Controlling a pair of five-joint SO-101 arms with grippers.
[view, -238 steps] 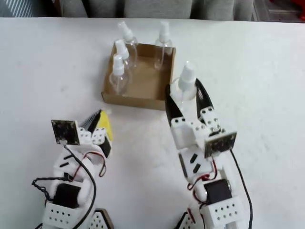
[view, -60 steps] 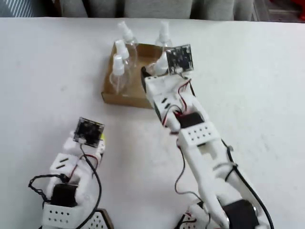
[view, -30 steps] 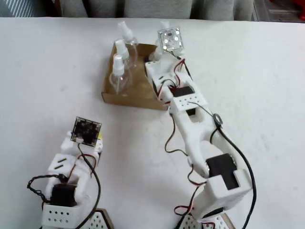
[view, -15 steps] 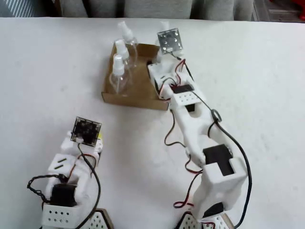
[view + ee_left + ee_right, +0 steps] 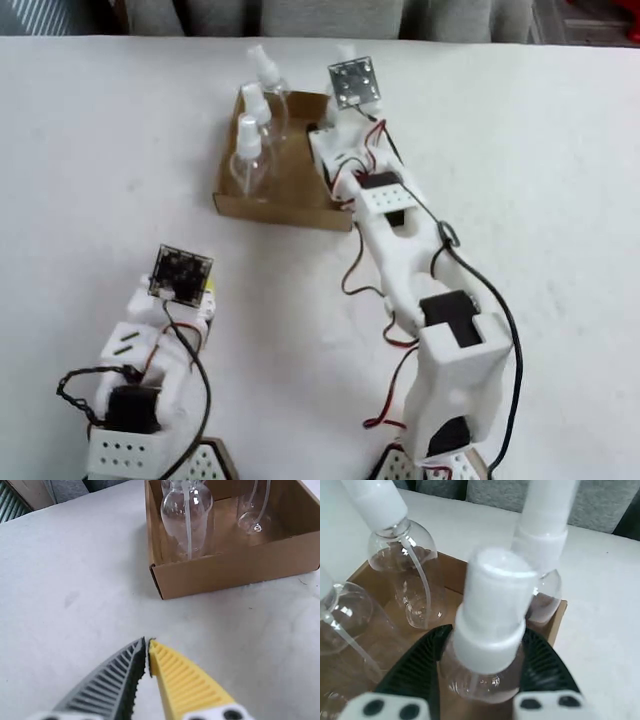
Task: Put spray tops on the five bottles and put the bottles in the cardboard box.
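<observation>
My right gripper [image 5: 487, 632] is shut on a clear bottle [image 5: 492, 595] with a white spray top, one black finger on each side of its shoulders. It holds the bottle inside the right half of the cardboard box [image 5: 280, 205]. Four other capped bottles stand around it in the box: one [image 5: 410, 565] behind, one [image 5: 542, 535] at the far corner, two [image 5: 335, 615] beside. In the high view the right arm [image 5: 400, 250] stretches over the box's right side. My left gripper [image 5: 147, 644] is shut and empty, low over the table in front of the box [image 5: 235, 570].
The white table [image 5: 520, 150] lies bare to the right and left of the box. The left arm [image 5: 150, 350] sits folded back near the front edge. Chairs stand beyond the table's far edge.
The right arm has carried the bottle from the right of the box to over its right half and settled lower there. The left arm pulled back early on and has kept still since.
</observation>
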